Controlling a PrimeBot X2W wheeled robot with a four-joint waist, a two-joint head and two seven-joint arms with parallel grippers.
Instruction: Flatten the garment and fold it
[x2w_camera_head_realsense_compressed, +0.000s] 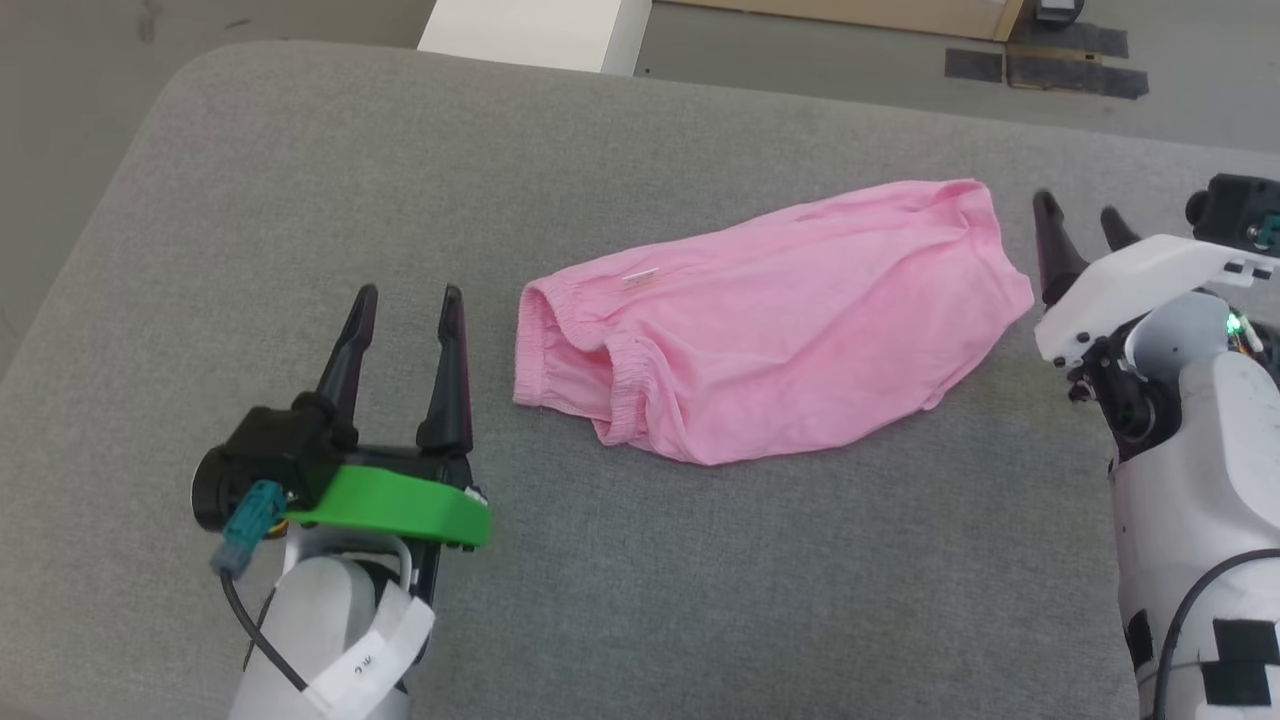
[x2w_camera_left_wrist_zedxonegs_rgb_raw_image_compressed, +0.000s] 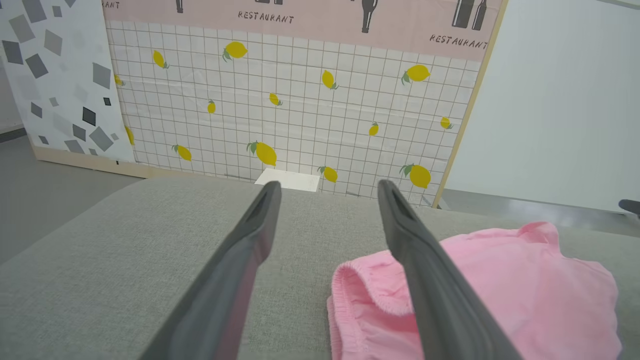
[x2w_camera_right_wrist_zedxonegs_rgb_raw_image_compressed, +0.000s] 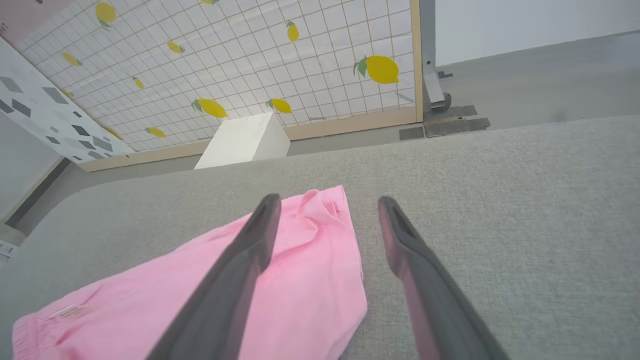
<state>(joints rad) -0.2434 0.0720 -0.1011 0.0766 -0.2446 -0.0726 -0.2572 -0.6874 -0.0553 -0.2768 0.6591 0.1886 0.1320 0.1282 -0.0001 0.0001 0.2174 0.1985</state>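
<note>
The pink shorts (x2w_camera_head_realsense_compressed: 770, 320) lie crumpled on the grey surface (x2w_camera_head_realsense_compressed: 300, 150), long axis 9-to-3 o'clock, waistband (x2w_camera_head_realsense_compressed: 540, 340) at 9. There the left gripper (x2w_camera_head_realsense_compressed: 410, 292) sits near. The right gripper (x2w_camera_head_realsense_compressed: 1078, 212) sits just beside the 3 o'clock end. Both gape empty.

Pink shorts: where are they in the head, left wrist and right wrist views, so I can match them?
Head view: shorts centre, waistband towards the left.
Left wrist view: lower right, partly behind one finger.
Right wrist view: lower left, partly behind one finger.
Shared landmark: the white box past the grey cushion's far edge, in all three.
</note>
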